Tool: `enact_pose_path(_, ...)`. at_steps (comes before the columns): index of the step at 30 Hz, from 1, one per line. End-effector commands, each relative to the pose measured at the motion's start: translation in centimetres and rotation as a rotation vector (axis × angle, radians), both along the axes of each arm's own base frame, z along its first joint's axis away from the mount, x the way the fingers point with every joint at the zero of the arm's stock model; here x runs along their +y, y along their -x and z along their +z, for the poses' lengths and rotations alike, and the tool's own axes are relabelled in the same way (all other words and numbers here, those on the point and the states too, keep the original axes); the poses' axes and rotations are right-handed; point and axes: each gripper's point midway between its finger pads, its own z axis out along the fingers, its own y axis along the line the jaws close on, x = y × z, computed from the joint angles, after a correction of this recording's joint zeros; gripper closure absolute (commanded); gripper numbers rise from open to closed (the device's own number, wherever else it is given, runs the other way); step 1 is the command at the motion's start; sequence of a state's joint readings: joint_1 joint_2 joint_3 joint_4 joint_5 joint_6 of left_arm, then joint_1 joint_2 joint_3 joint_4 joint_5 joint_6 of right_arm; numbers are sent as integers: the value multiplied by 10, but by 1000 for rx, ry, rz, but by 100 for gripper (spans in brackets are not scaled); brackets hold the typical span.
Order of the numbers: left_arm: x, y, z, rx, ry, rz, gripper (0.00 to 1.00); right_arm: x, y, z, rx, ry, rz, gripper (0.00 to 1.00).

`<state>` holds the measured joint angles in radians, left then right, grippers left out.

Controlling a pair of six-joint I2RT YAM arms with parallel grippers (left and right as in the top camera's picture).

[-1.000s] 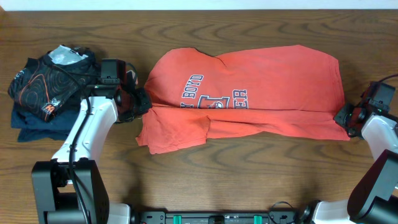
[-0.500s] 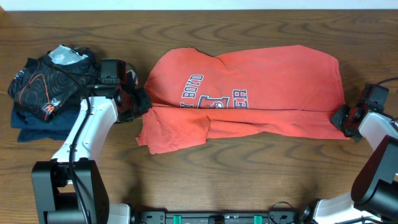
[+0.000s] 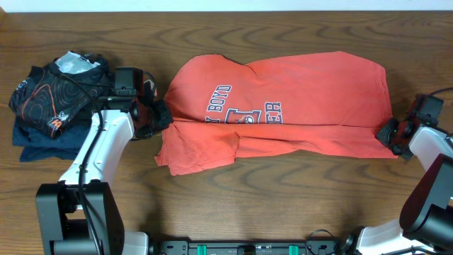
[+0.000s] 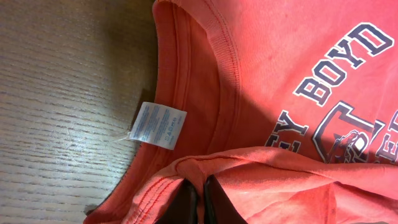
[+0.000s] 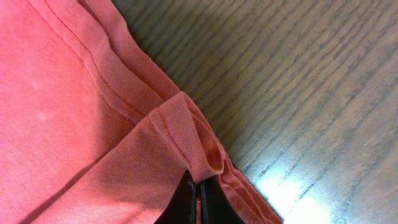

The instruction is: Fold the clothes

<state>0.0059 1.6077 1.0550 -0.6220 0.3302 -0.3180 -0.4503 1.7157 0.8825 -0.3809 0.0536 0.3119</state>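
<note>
On my left wrist cam, a white label point(image 4: 157, 125) shows (overhead misses it); my left claw point(image 4: 200, 190) and right claw point(image 5: 199, 191) both pinch the half-folded coral T-shirt point(image 3: 304, 92).

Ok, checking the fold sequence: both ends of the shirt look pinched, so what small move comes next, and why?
Probably open the right gripper to re-grip its corner, while the left stays still. The left gripper is shut on the T-shirt near its collar, and the right gripper on the hem corner. A fresh grip should ready that near edge for folding over.
</note>
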Motion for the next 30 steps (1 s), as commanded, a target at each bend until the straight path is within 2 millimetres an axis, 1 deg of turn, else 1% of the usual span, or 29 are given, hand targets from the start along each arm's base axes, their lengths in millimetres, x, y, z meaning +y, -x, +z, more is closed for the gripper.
enact_pose_path(1,6,0,-3,6,-14,18,94,-7,-10,12,-40,8,-15,99)
enact_pose_path(3,6,0,-3,5,-14,18,94,-9,-14,17,-49,13,-14,97)
enact_pose_path(8,6,0,-3,5,-14,18,94,-11,-19,26,-50,14,-14,96)
enact_pose_path(14,6,-1,-3,5,-14,18,94,-11,-19,27,-48,14,-14,95)
enact_pose_path(17,6,0,-3,5,-14,18,94,-11,-19,27,-48,14,-14,88)
enact_pose_path(18,6,0,-3,5,-14,18,94,-11,-19,27,-48,14,-14,87)
enact_pose_path(24,6,-1,-3,5,-14,18,94,-11,-18,27,-45,13,-14,90)
enact_pose_path(28,6,0,-3,5,-14,18,94,-11,-18,27,-46,13,-14,99)
enact_pose_path(30,6,-1,-3,5,-14,18,94,-11,-19,27,-49,14,-14,99)
